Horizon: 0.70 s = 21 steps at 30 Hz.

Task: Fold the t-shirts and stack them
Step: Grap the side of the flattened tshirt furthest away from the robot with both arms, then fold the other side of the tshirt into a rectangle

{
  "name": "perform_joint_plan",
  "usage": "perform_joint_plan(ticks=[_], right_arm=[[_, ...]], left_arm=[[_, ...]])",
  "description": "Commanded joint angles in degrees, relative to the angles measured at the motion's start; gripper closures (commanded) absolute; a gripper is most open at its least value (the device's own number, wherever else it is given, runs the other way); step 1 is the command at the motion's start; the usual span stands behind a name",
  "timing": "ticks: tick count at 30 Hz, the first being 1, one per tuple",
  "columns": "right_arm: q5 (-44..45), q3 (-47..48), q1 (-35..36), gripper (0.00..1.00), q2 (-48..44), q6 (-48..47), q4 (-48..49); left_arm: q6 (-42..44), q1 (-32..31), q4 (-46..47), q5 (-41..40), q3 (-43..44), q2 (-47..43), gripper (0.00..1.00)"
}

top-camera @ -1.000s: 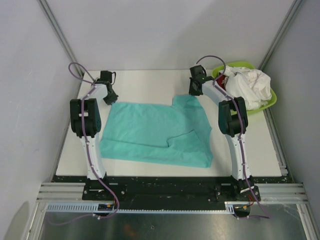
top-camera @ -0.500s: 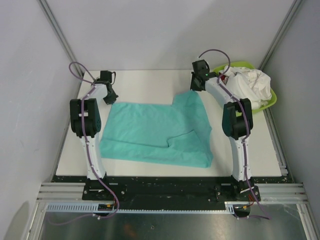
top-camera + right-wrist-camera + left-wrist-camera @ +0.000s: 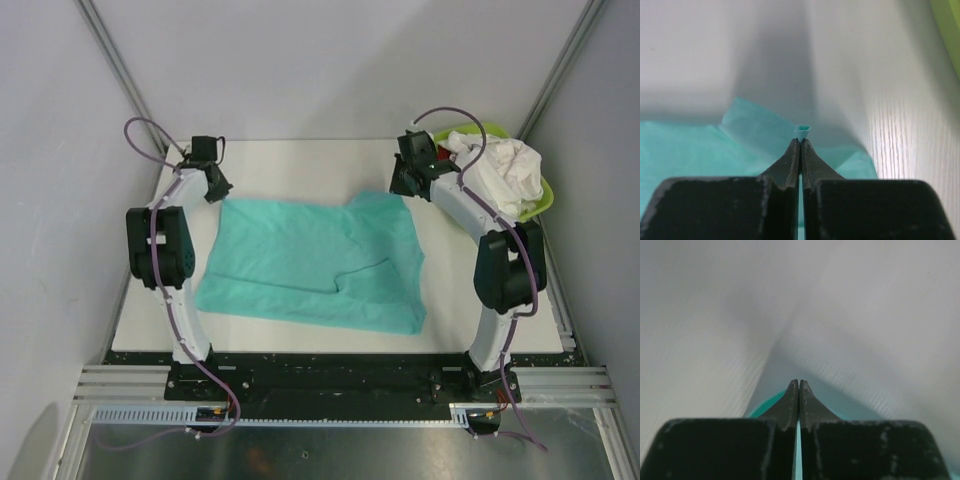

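Jaws on both wrists are pressed together. In the right wrist view the right gripper [image 3: 800, 141] has a small tuck of the teal shirt [image 3: 760, 130] poking up just past its tips, so that pinch is plain. On the left gripper [image 3: 798, 383] the jaws show no gap, with teal cloth under and behind the tips. I can't see the cloth between them, but from above that gripper sits right on the shirt's far-left corner, so I take it as gripped.

That is what has changed in the last second. The left gripper [image 3: 213, 188] went from partly open to fully closed. The right gripper [image 3: 402, 183], already nearly closed, finished its pinch at the far-right corner. Both arms have since drawn outward, the right elbow swinging well out to its side. The shirt's far edge has followed and now runs straighter between the two grippers than it did a moment ago.

I read this as the far edge secured at both ends and being tensioned. It is already being lifted, ready to carry toward me for a fold, which has not begun.

Otherwise the teal shirt [image 3: 310, 260] lies flat on the table [image 3: 300, 165] between the arms, its right side already doubled over.

At the far right corner sits the basin [image 3: 543, 208], close behind the right wrist, with a white shirt [image 3: 500, 170] heaped in it above the rim. Whatever lies beneath that heap is hidden from me.
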Motion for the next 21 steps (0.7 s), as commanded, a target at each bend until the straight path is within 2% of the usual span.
perform_joint_plan(ticks=[1, 11, 16, 21], right_arm=[[-1.08, -5.8, 1.11, 1.0, -7.71, 2.86, 1.26], [-0.89, -22.61, 7.12, 1.0, -23.26, 7.24, -0.92], [0.76, -30.89, 11.68, 1.0, -28.71, 9.94, -0.49], [1.61, -37.35, 12.94, 1.0, -31.19, 12.07, 0.33]], left_arm=[[0.26, 0.19, 2.15, 0.12, -4.73, -6.48, 1.0], [-0.88, 0.74, 4.6, -0.15, -19.06, -16.2, 1.0], [-0.92, 1.41, 4.55, -1.65, -23.33, -19.0, 1.0], [-0.93, 1.89, 4.62, -2.66, -25.73, -19.53, 0.99]])
